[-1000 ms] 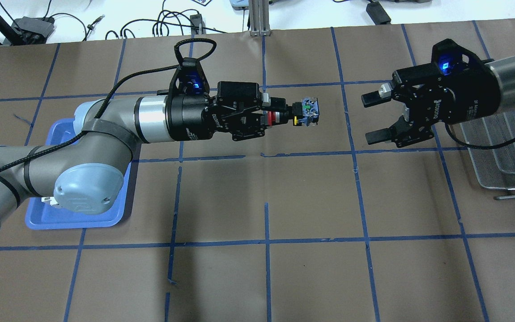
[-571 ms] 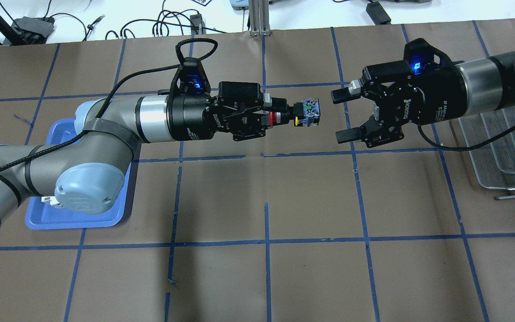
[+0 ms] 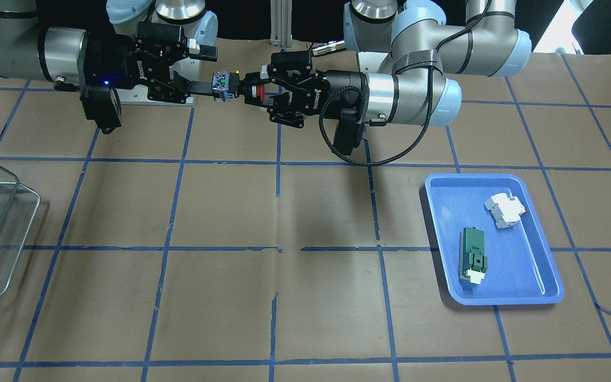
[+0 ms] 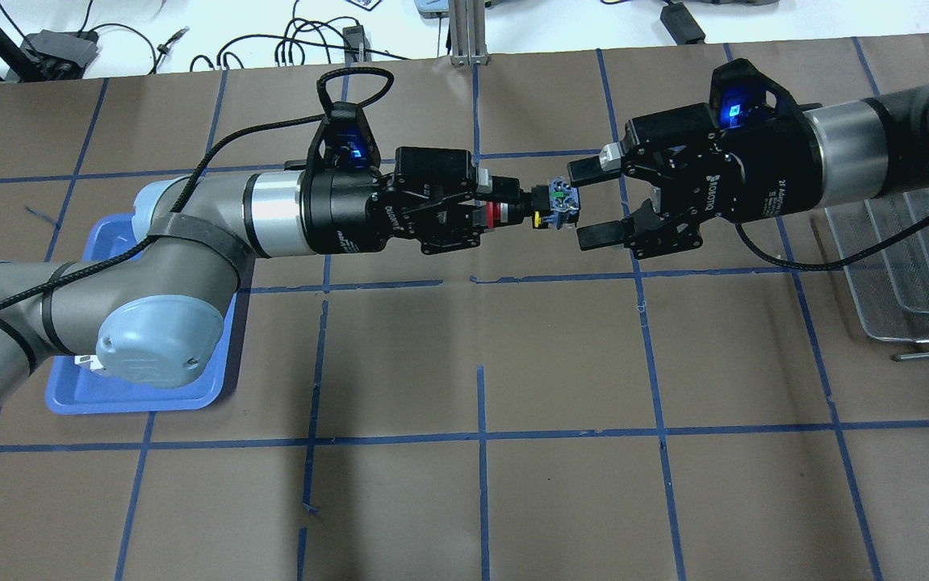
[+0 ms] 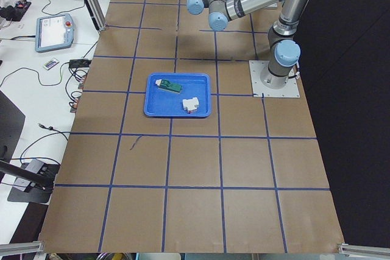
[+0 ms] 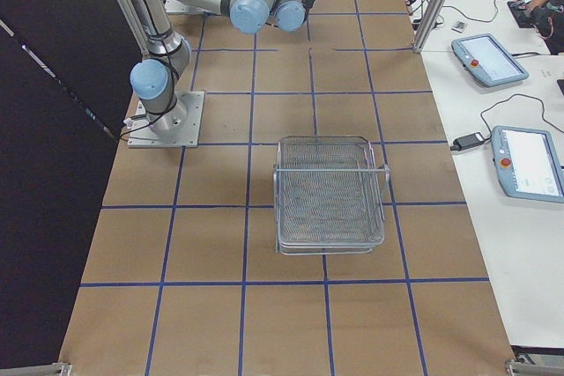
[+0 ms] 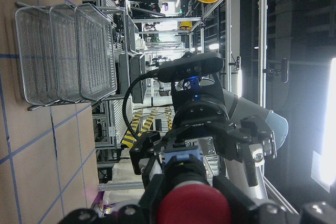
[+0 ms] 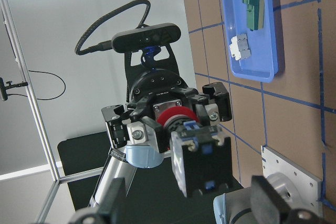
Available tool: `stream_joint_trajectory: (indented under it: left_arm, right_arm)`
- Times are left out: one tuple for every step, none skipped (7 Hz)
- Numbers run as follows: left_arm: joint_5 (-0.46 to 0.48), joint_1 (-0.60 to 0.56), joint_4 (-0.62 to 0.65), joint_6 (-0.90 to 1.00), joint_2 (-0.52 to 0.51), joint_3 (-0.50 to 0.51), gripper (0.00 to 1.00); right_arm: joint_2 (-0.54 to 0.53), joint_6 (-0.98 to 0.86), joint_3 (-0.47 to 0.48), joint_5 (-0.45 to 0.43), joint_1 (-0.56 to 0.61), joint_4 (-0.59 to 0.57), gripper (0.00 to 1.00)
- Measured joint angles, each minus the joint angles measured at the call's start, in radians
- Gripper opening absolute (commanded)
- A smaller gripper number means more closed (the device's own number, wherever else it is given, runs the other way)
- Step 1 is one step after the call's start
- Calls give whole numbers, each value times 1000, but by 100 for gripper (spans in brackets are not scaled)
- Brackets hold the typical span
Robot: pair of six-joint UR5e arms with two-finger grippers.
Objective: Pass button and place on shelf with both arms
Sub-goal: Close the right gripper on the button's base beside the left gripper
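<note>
My left gripper (image 4: 493, 209) is shut on the red cap of the button (image 4: 549, 205) and holds it level above the table. The button's blue-grey contact block points at my right gripper (image 4: 587, 203). That gripper is open, and its fingertips flank the end of the block. In the front-facing view the button (image 3: 225, 85) sits between the left gripper (image 3: 258, 91) and the right gripper (image 3: 212, 70). The right wrist view shows the contact block (image 8: 202, 163) close up between the open fingers (image 8: 265, 195). The wire shelf (image 4: 908, 266) stands at the table's right edge.
A blue tray (image 3: 496, 289) lies under my left arm. It holds a green component (image 3: 474, 253) and a white breaker-like block (image 3: 506, 210). Cables and boxes lie beyond the table's far edge (image 4: 295, 44). An aluminium post (image 4: 464, 32) stands there.
My right gripper has moved left, still open, until its fingertips reach the button's contact block. My left arm and the button have stayed in place.
</note>
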Motion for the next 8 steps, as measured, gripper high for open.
stream_joint_trajectory:
  left_arm:
    - [0,0,0,0,0,0,0]
    - [0,0,-1,0,0,1,0]
    - [0,0,-1,0,-1,1,0]
    - [0,0,-1,0,-1,1,0]
    - [0,0,0,0,-2,1,0]
    - [0,0,0,0,-2,1,0]
    - [0,0,-1,0,-1,1,0]
    - [0,0,-1,-1,-1,1,0]
  right_arm:
    - [0,-2,0,-2,1,-3,75]
    - [3,-3,0,-4,2,-5,76]
    - [12,-3,0,-2,2,-5,77]
    - [26,-3,1,2,2,-5,77]
    - [38,-2,0,3,1,-3,67]
    - [40,-2,0,3,1,-1,55]
    - [37,-2,0,3,1,0,45]
    - [31,-2,0,0,1,3,34]
